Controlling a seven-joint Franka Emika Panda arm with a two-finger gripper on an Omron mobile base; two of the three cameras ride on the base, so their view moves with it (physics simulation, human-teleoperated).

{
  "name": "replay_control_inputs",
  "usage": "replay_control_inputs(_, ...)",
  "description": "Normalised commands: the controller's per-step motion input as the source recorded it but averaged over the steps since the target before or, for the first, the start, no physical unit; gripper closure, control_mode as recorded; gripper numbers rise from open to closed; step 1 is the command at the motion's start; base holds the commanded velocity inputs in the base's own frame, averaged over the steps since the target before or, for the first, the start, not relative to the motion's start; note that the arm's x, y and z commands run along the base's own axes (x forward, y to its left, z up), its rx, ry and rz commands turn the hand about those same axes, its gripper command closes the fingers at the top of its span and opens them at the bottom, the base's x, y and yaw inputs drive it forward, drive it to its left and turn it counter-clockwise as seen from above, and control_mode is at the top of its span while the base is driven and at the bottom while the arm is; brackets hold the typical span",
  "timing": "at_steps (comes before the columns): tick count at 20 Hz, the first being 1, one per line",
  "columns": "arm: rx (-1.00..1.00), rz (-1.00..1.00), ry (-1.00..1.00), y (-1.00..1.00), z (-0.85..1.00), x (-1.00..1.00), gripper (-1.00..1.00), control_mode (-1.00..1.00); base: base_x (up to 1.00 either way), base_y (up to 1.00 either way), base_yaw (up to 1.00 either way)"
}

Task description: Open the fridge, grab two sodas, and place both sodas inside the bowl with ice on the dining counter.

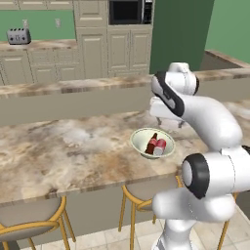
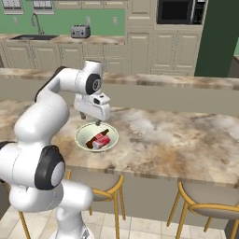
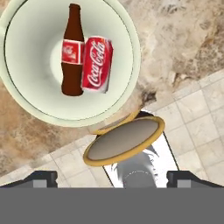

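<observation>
The pale greenish bowl (image 1: pixel 138 138) (image 2: pixel 81 135) (image 3: pixel 26 57) stands on the dining counter (image 1: pixel 63 151) (image 2: pixel 177 140) near its front edge. Both sodas lie in it side by side: the red can (image 1: pixel 159 146) (image 2: pixel 99 141) (image 3: pixel 97 64) and the dark cola bottle (image 1: pixel 152 142) (image 2: pixel 103 134) (image 3: pixel 73 52). My gripper (image 1: pixel 181 124) (image 2: pixel 98 122) (image 3: pixel 112 178) hangs just above the bowl, pointing down. It is open with nothing between its fingers. A tall dark block (image 1: pixel 178 34) at the back may be the fridge; no door or handle shows.
Round-seated stools (image 1: pixel 141 188) (image 2: pixel 100 179) (image 3: pixel 124 140) stand under the counter's front edge, one right below the bowl. A raised ledge (image 1: pixel 73 88) runs behind the counter. Cream cabinets, a microwave (image 2: pixel 175 11) and a toaster (image 1: pixel 18 35) line the rear wall.
</observation>
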Motion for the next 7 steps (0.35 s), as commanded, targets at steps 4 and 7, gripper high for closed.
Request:
replay_control_inputs(4, 0.0, -0.02, 0.0, 0.0, 0.51, -0.75, -1.0, -1.0, 0.0, 0.0, 0.0)
replay_control_inputs(7, 0.0, -0.01, 0.0, 0.01, 0.5, -0.78, -1.0, -1.0, 0.0, 0.0, 0.0)
